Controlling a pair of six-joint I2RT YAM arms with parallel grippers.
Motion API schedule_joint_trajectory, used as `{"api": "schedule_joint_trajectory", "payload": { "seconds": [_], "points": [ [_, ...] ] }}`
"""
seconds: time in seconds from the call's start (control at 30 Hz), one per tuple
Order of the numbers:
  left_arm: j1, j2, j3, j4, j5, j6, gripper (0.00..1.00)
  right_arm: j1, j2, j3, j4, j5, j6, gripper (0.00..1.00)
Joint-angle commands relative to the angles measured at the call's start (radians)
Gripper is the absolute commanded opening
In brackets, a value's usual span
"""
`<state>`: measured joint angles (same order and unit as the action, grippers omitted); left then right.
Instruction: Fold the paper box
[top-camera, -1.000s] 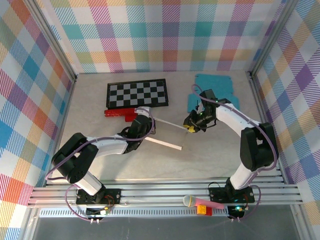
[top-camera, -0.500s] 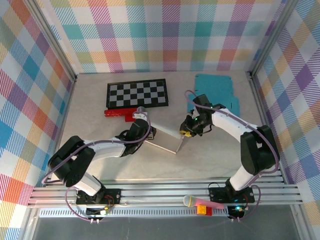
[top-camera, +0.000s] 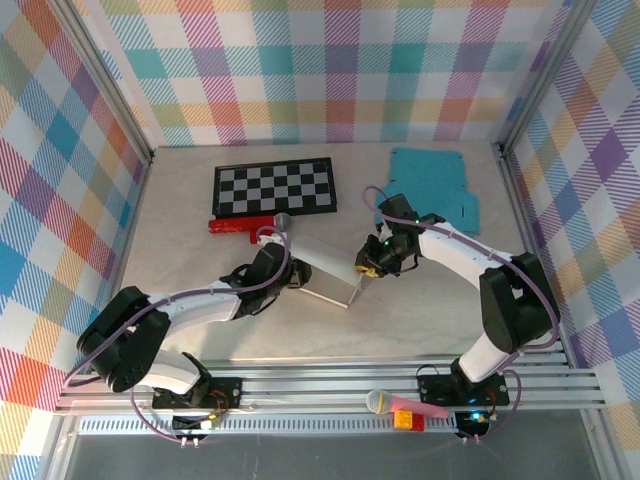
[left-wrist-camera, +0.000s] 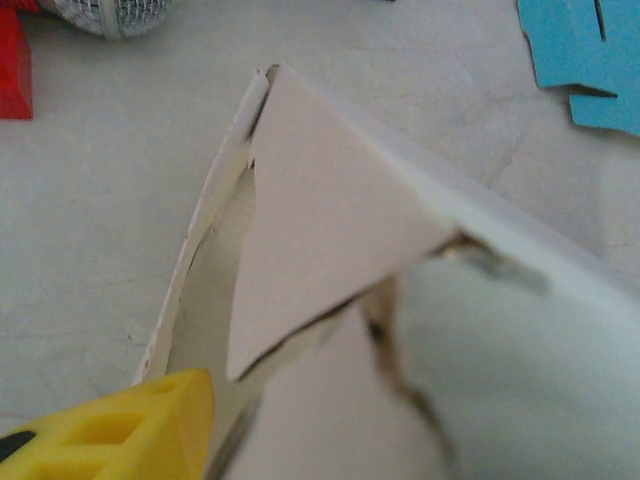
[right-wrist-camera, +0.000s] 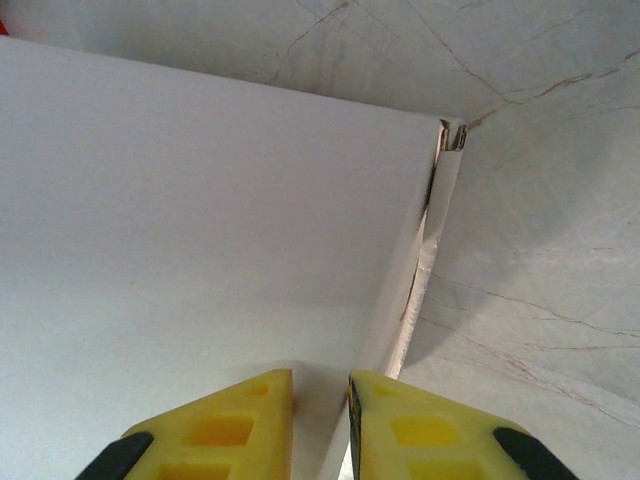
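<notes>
right jaws pinch the paper box (right-wrist-camera: 190, 190) by its edge, white panel spreading left of them; left jaws sit at its flap, can't tell how wide

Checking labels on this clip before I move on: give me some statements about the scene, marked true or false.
The right gripper pinches an edge of the paper box. True.
The checkerboard lies on the blue sheet. False: they lie apart, side by side.
The paper box lies flat. False: its panels stand raised off the table.
A red block sits beside the checkerboard's near edge. True.
</notes>
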<state>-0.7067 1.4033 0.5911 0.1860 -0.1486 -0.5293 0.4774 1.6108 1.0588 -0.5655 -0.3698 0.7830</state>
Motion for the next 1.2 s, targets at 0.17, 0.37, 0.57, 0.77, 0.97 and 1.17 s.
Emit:
{"api": "schedule_joint_trajectory", "payload": {
  "seconds": [0.17,0.37,0.57,0.77,0.97,1.17],
  "points": [
    [-0.01,-0.082,-0.046,-0.156,0.075,-0.034,0.64,0.024,0.041,0.065,-0.04,0.016,0.024,0.24],
    [-0.01,-0.17,-0.1,-0.206,0.085,-0.049,0.68,0.03,0.05,0.078,-0.06,0.035,0.04,0.24],
    [-0.01,-0.256,-0.112,-0.281,0.118,-0.056,0.68,0.034,0.053,0.082,-0.06,0.039,0.042,0.24],
    [-0.01,-0.437,0.013,-0.557,0.154,-0.179,0.66,0.035,0.052,0.087,-0.069,0.048,0.039,0.24],
    [0.008,-0.497,0.317,-0.956,-0.027,-0.23,0.7,0.035,0.056,0.092,-0.07,0.051,0.038,0.24],
    [0.273,-0.251,0.502,-0.985,0.211,-0.111,0.71,0.035,0.063,0.097,-0.073,0.056,0.031,0.24]
  ]
}}
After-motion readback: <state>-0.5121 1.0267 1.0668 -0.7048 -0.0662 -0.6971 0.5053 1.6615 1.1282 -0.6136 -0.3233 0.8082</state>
